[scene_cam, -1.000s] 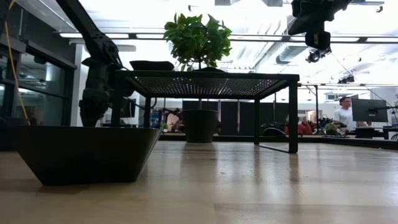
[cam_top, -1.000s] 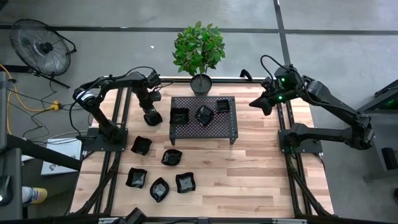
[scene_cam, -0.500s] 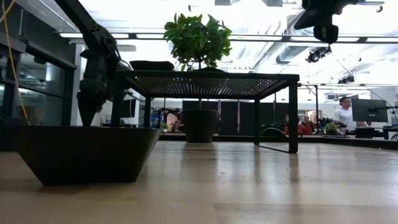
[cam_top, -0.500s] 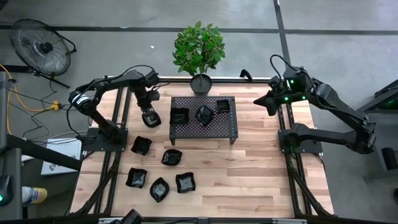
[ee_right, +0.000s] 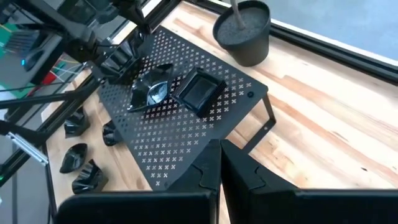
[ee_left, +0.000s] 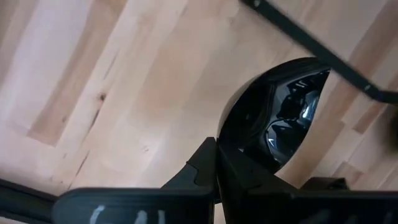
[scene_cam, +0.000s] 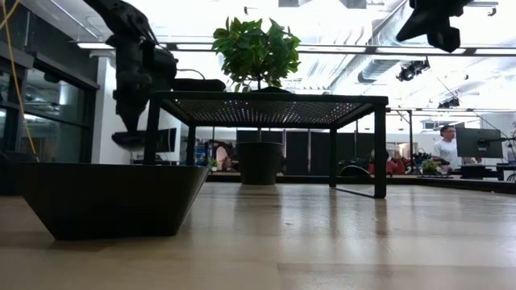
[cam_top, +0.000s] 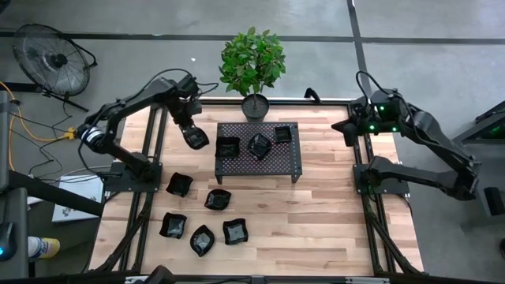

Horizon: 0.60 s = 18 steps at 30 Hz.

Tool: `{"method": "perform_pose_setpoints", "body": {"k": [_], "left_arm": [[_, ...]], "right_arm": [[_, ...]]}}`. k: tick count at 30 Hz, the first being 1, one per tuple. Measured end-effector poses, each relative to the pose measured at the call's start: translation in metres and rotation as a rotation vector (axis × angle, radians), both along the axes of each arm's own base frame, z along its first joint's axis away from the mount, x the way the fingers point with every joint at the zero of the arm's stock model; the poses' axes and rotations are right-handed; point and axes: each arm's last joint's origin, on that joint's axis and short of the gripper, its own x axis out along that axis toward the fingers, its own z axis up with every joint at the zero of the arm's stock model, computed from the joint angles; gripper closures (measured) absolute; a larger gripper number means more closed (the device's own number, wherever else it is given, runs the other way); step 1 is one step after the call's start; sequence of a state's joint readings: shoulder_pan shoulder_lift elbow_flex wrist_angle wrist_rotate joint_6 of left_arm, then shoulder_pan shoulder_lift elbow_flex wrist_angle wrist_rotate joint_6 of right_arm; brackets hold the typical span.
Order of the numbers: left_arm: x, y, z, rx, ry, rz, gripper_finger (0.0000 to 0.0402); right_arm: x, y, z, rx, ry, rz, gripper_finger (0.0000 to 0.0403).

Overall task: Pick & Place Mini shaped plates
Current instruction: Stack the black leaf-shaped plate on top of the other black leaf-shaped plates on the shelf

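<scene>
A mini plate (ee_left: 273, 118) is clamped in the closed left claw (cam_top: 195, 138) beside the rack (cam_top: 259, 162), seemingly for placement there; the right claw (cam_top: 344, 128) is closed, empty.

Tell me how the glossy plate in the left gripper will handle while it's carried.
The plate looks rigid, so it should hold its shape. Its glossy surface suggests slipperiness, and the left gripper pinches only its rim, so it may pivot. It looks like thin moulded plastic, so unlikely to chip if dropped on the table.

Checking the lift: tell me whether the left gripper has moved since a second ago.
Yes. The left gripper, shut on a mini plate, has risen and shifted toward the table's far edge, alongside the rack, closer to the plant pot.
</scene>
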<state>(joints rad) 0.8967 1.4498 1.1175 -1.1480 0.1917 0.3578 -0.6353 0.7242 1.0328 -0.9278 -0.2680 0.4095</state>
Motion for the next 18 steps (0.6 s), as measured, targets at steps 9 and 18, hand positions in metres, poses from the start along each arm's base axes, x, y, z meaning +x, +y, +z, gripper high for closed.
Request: {"method": "perform_pose_setpoints", "body": {"k": [9,18], "left_arm": [[-0.006,-0.009,0.031,0.072,-0.097,-0.007,0.0401],[-0.013,-0.019,0.068,0.182,-0.222,-0.018,0.0401]], "right_arm": [[-0.008,0.005,0.001,0.024,-0.017,-0.031,0.0403],[-0.008,0.003,0.002,-0.036,0.001,-0.097,0.0403]]}}
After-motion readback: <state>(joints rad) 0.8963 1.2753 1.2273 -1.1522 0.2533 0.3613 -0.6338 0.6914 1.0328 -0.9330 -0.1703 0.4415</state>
